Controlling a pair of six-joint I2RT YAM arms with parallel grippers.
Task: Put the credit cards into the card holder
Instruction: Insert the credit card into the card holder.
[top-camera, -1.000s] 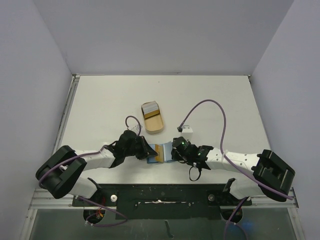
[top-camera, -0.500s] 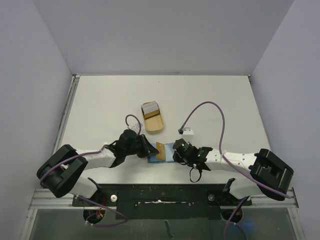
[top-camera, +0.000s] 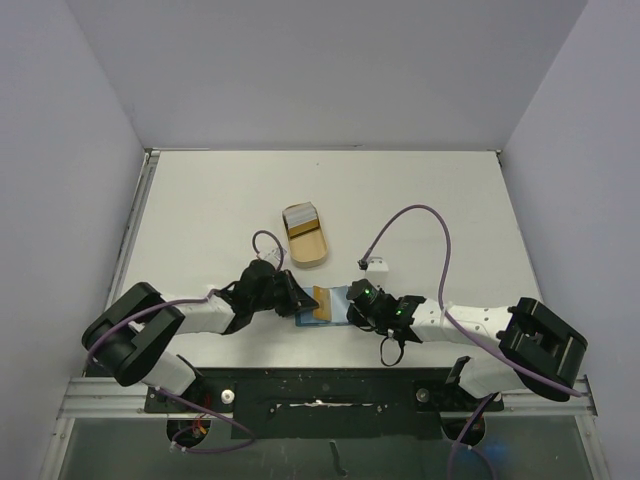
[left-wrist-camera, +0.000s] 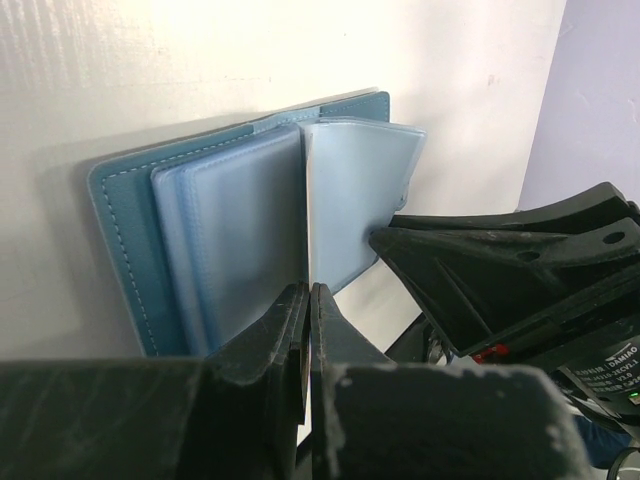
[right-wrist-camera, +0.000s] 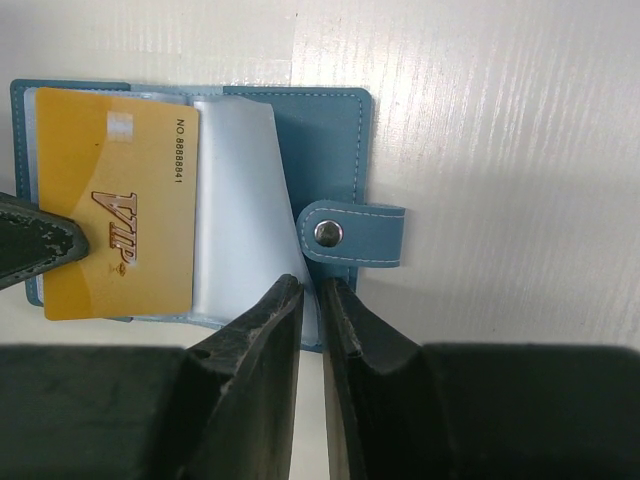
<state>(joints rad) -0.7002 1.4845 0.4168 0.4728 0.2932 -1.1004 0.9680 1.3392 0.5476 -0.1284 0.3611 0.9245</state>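
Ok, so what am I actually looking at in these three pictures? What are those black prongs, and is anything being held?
These are two robot arms, a left arm and a right arm, bolted at the near edge of a white table. The wide picture looks down from above. The other two come from a camera on each wrist, so the black prongs at the bottom are that arm's own fingers.

Between the arms lies an open teal card holder with a gold VIP card among its clear sleeves. The left gripper is shut, apparently pinching the gold card. The right gripper looks closed on a sleeve's edge. Further back, a tan tray holds more cards.
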